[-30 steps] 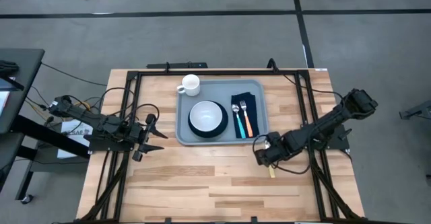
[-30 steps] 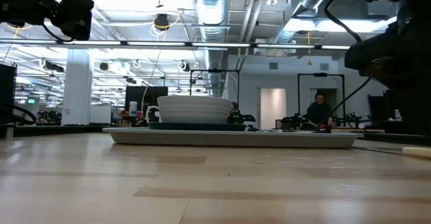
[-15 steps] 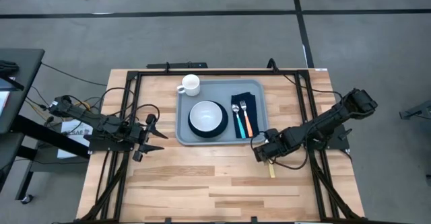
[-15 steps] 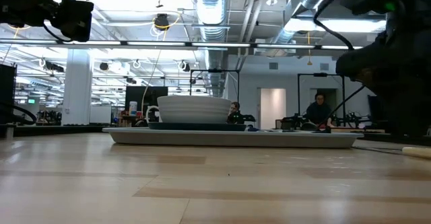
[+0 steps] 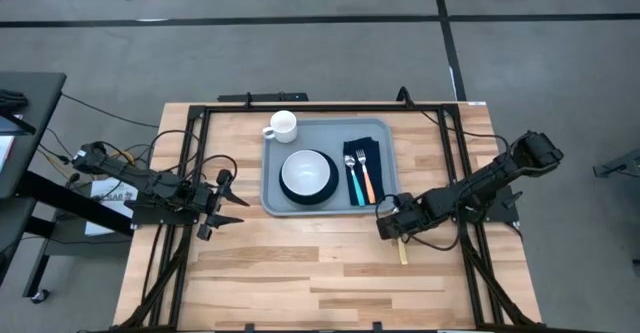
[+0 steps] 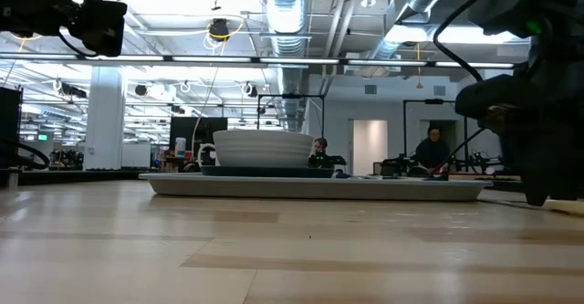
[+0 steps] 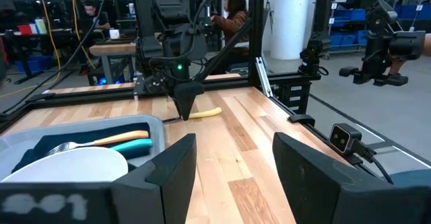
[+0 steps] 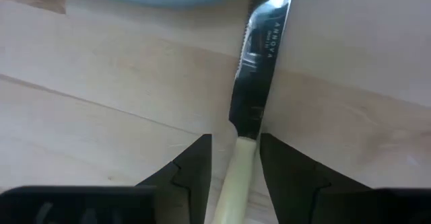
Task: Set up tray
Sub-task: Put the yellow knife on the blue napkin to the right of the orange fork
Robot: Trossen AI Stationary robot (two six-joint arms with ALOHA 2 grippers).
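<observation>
The light grey-blue tray (image 5: pixel 275 201) lies at the far middle of the table. It carries a white bowl (image 5: pixel 306 173) on a dark plate, a white mug (image 5: pixel 283 126), and a dark napkin (image 5: pixel 363 151) with a spoon and a fork. A knife (image 8: pixel 259 56) with a cream handle (image 5: pixel 403 254) lies flat on the table, its blade toward the tray's near right corner. My right gripper (image 8: pixel 236 163) points down over it, open, one finger on each side of the handle. My left gripper (image 5: pixel 230 201) waits open at the table's left.
A black frame (image 5: pixel 300 108) runs around the work area, with uprights and cables beside both arms. Bare wood (image 5: pixel 300 273) stretches between the tray and the table's near edge. People sit at benches in the room beyond the table.
My right gripper has come down toward the knife, still pointing down and with its fingers the same distance apart. The knife and the things on the tray have stayed where they were.
</observation>
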